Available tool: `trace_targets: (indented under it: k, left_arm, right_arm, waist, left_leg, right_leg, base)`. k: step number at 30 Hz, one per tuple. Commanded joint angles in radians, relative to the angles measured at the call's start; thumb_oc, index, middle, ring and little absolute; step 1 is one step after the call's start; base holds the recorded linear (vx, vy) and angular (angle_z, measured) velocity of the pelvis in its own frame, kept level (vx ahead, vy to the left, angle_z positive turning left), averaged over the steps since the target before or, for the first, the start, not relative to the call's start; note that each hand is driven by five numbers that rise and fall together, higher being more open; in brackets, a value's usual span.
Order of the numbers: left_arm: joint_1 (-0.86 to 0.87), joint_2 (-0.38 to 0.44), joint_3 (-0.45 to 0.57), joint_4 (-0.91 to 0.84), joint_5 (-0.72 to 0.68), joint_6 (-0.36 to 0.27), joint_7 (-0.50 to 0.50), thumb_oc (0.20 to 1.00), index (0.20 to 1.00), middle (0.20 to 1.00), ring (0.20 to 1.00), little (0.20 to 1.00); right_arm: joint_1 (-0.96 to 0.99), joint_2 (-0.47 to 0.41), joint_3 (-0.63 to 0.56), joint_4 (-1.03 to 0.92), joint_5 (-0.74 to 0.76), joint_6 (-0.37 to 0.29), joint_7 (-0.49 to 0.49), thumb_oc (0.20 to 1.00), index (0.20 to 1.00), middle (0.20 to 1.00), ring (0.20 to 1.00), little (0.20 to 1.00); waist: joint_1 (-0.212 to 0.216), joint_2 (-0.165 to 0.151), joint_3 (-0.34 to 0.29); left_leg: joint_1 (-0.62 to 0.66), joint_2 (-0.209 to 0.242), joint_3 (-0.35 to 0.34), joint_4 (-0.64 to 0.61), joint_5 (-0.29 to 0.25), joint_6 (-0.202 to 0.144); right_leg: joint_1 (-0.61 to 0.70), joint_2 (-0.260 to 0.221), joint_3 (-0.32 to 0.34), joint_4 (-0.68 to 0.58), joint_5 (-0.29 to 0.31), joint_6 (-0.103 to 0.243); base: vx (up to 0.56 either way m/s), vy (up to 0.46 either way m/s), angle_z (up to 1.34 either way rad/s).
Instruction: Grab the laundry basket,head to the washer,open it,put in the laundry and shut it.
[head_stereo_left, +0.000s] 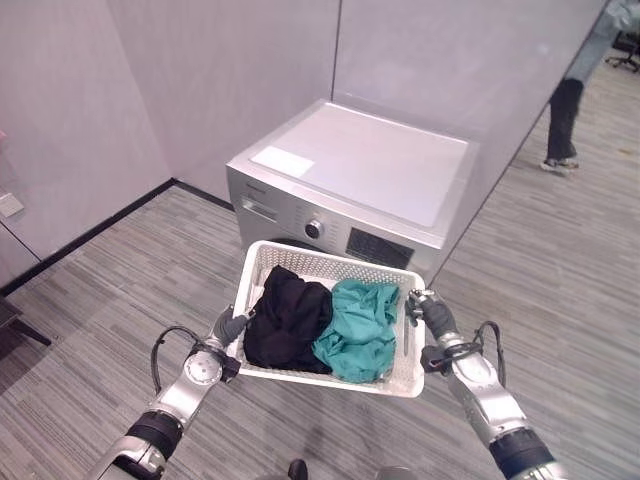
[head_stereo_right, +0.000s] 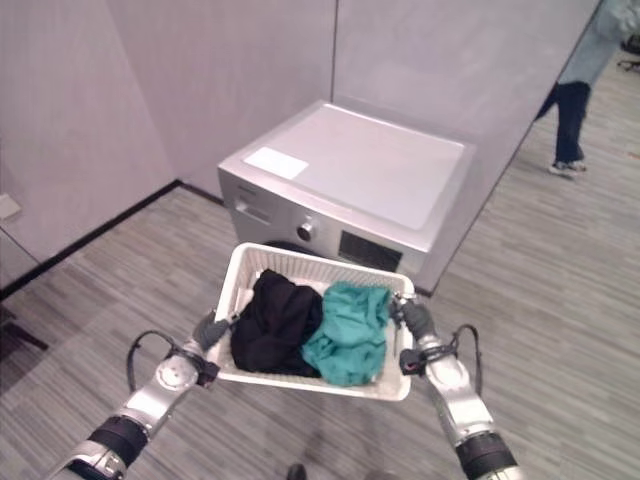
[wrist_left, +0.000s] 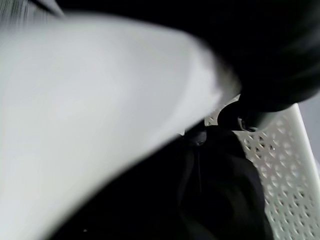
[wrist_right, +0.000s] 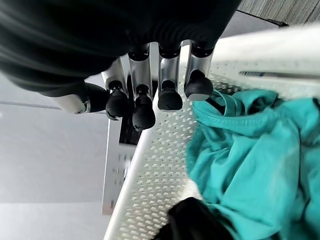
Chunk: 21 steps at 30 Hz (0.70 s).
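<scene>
White perforated laundry basket (head_stereo_left: 326, 268) up off the floor, carried between both hands, just in front of the silver front-loading washing machine (head_stereo_left: 360, 175) and overlapping its lower front in the head views. Left hand (head_stereo_left: 229, 325) clamped on the basket's left rim, fingers hidden behind the rim in its own wrist view, so curl of those fingers impossible to tell. Right hand (head_stereo_left: 427, 310) on the right rim, dark-tipped fingers (wrist_right: 170, 97) hooked over the edge and curled onto the perforated wall. Inside, black garment (head_stereo_left: 286, 318) heaped on the left half, teal garment (head_stereo_left: 360, 328) bunched on the right half, touching each other. Grey striped floor (head_stereo_left: 120, 290) below. Person (head_stereo_left: 566, 100) standing well away, far right.
</scene>
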Motion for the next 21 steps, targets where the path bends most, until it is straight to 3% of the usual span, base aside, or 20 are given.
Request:
trace_targets:
  k: [1, 4, 6, 14, 21]
  left_arm:
    - [-0.067, -0.072, 0.09, -0.143, -0.057, -0.161, 0.021, 0.2, 0.2, 0.2, 0.2, 0.2]
    - [-0.049, -0.073, 0.102, -0.148, -0.061, -0.164, 0.017, 0.2, 0.2, 0.2, 0.2, 0.2]
    - [-0.026, -0.081, 0.12, -0.149, -0.074, -0.163, 0.014, 0.2, 0.2, 0.2, 0.2, 0.2]
    - [-0.015, -0.058, 0.137, -0.227, -0.064, -0.145, -0.022, 0.2, 0.2, 0.2, 0.2, 0.2]
    - [0.092, 0.015, 0.285, -0.455, 0.069, -0.149, -0.03, 0.2, 0.2, 0.2, 0.2, 0.2]
  right_arm:
    - [-0.064, -0.042, -0.008, 0.029, -0.02, -0.042, -0.017, 0.2, 0.2, 0.2, 0.2, 0.2]
    - [-0.063, -0.037, 0.004, 0.034, -0.019, -0.039, -0.013, 0.2, 0.2, 0.2, 0.2, 0.2]
    - [-0.046, -0.038, 0.014, 0.029, -0.026, -0.025, -0.005, 0.2, 0.2, 0.2, 0.2, 0.2]
    - [0.053, -0.054, 0.001, -0.064, -0.074, 0.01, 0.024, 0.2, 0.2, 0.2, 0.2, 0.2]
    - [0.197, -0.086, -0.107, -0.231, -0.133, -0.009, 0.058, 0.2, 0.2, 0.2, 0.2, 0.2]
  waist:
    - [0.008, -0.005, -0.05]
    - [0.018, -0.012, -0.069]
    - [0.033, -0.028, -0.092]
    - [0.018, -0.035, -0.092]
    - [0.011, -0.035, -0.077]
  left_leg:
    - [-0.052, 0.139, 0.034, 0.08, -0.087, -0.097]
    - [-0.029, 0.147, 0.057, 0.062, -0.091, -0.105]
    - [-0.028, 0.169, 0.071, 0.053, -0.087, -0.13]
    - [-0.003, 0.198, 0.077, 0.023, -0.069, -0.148]
    - [0.004, 0.209, 0.079, 0.007, -0.068, -0.15]
  right_leg:
    - [0.11, -0.022, -0.132, -0.266, 0.15, -0.002]
    - [0.161, -0.017, -0.15, -0.355, 0.138, 0.0]
    - [0.219, 0.004, -0.15, -0.476, 0.116, -0.001]
    - [0.238, 0.037, -0.122, -0.497, 0.108, -0.008]
    - [0.226, 0.052, -0.1, -0.5, 0.105, -0.009]
  base:
    - [0.06, -0.046, -0.01]
    - [0.06, -0.07, -0.04]
    - [0.01, -0.124, -0.36]
    - [-0.01, -0.052, -0.23]
    - [-0.03, -0.023, -0.08]
